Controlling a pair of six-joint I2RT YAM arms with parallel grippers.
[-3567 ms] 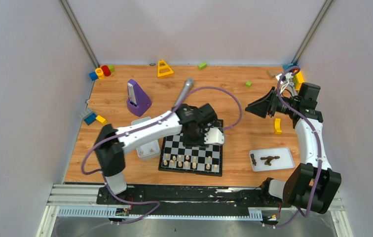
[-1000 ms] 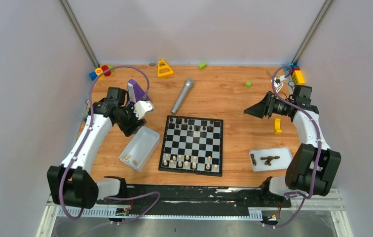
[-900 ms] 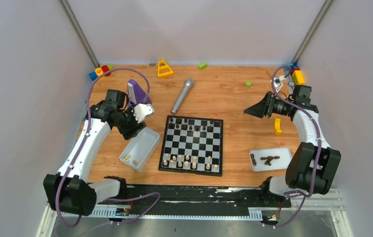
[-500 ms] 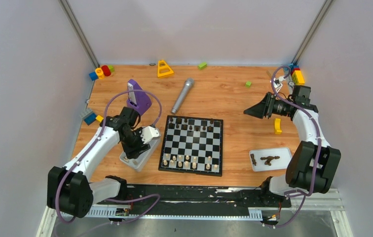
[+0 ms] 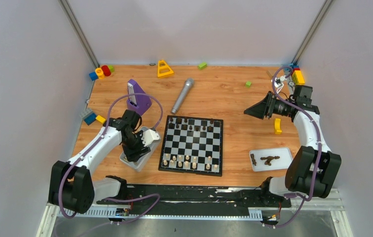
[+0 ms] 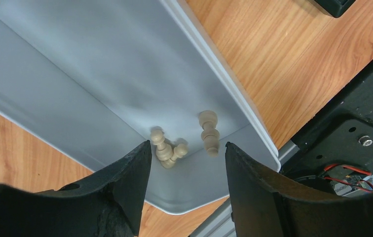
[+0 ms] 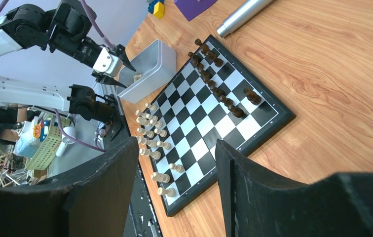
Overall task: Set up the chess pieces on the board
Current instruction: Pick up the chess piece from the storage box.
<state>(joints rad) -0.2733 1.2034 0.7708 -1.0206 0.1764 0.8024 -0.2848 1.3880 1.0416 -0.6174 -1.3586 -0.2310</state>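
The chessboard (image 5: 192, 143) lies mid-table, with white pieces (image 5: 187, 160) along its near rows and dark pieces (image 5: 192, 123) along the far rows. My left gripper (image 5: 137, 148) hangs open just above the white bin (image 5: 144, 160) left of the board. In the left wrist view the left gripper (image 6: 188, 145) has two white pawns (image 6: 167, 152) and one taller white piece (image 6: 209, 134) lying on the bin floor (image 6: 100, 74) between its fingers, none held. My right gripper (image 5: 258, 107) is open and empty above the wood right of the board (image 7: 214, 98). A white tray (image 5: 285, 163) holds dark pieces (image 5: 268, 159).
A grey cylinder (image 5: 182, 95) and a purple object (image 5: 137, 98) lie behind the board and bin. A yellow block (image 5: 278, 126) sits below the right arm. Toy blocks (image 5: 100, 71) and a yellow cone (image 5: 165, 68) line the far edge.
The left arm left the board, swung out to the left, then came down over the bin's near end. The right arm has hardly moved.
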